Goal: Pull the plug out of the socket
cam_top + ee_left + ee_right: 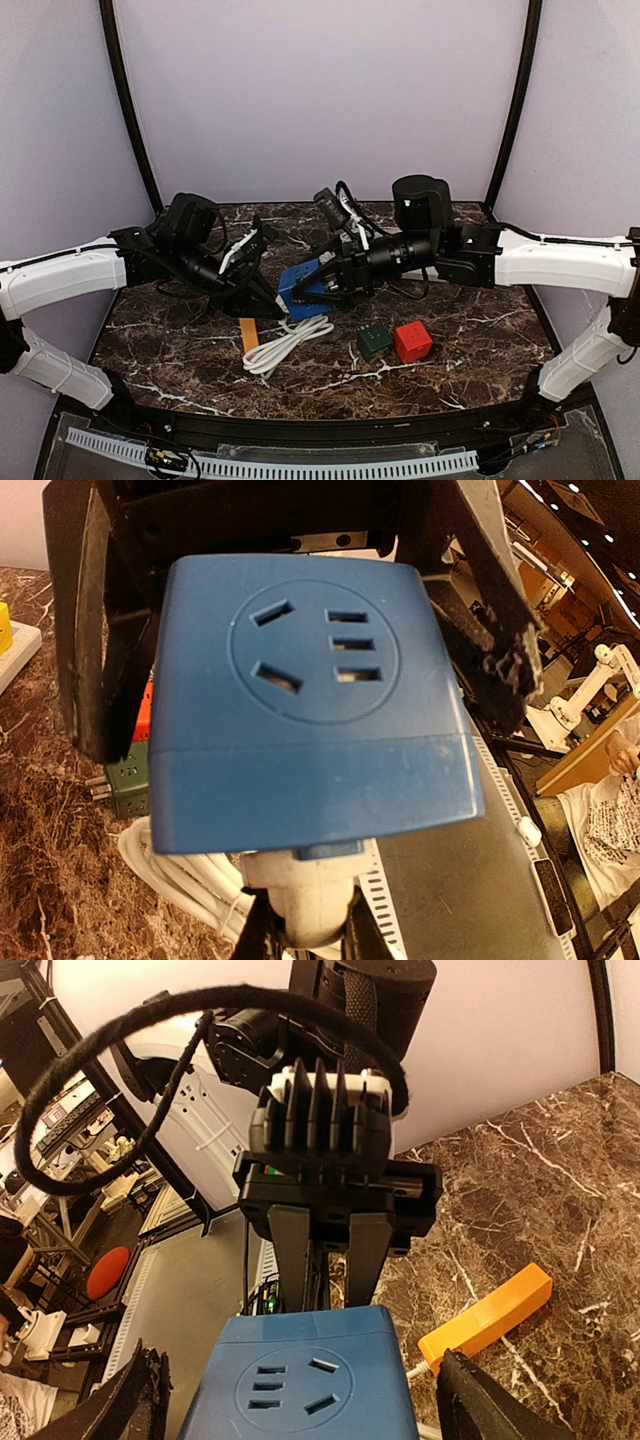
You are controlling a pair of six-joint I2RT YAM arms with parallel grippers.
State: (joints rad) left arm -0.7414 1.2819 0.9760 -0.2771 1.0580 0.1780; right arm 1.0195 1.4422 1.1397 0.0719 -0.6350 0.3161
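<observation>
Socket blue, boxy; white plug inserted.

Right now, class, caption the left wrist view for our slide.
Left gripper pinches the white plug beneath the blue socket, held by the right gripper.

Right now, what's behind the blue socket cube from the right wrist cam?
The left gripper, jaws at the far side of the blue socket cube, and an orange bar. The white plug is hidden there; the left wrist view shows it, between those jaws.
</observation>
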